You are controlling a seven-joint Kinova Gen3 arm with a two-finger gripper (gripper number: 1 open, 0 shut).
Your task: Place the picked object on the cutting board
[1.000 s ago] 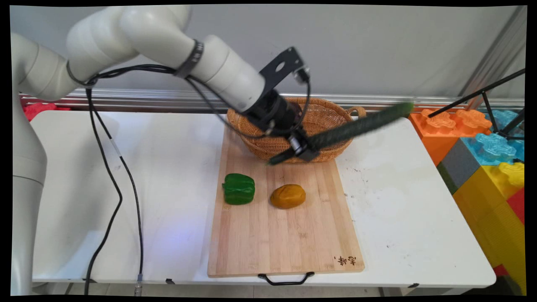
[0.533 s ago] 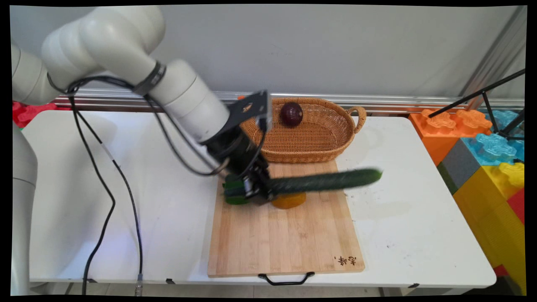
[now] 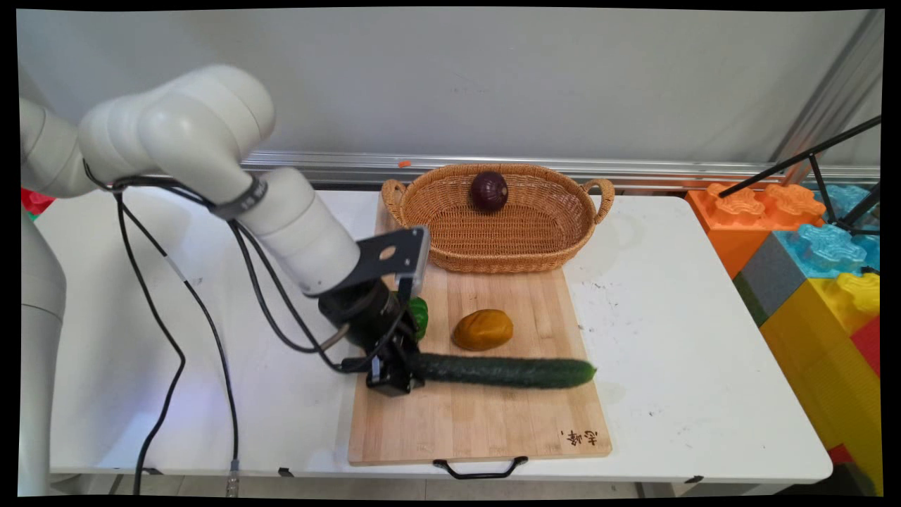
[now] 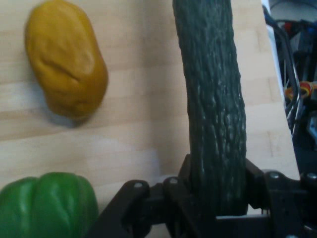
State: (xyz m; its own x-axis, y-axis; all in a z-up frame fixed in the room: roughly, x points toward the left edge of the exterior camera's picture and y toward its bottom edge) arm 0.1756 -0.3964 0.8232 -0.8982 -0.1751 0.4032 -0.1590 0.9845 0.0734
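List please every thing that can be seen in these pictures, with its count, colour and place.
cucumber: one, dark green, held just above the cutting board, one end in the gripper
potato: one, yellow-brown, on the board behind the cucumber
bell pepper: one, green, on the board, partly hidden by the arm
onion: one, dark purple, inside the basket
basket: one, woven tan, at the board's far end
cutting board: one, light wood, on the table
table: one, white
building blocks: several, orange, blue, yellow, right of the table
gripper: one, black, closed on the cucumber's end

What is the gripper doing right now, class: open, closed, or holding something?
Gripper: closed on one end of the cucumber, which is held low over the cutting board.
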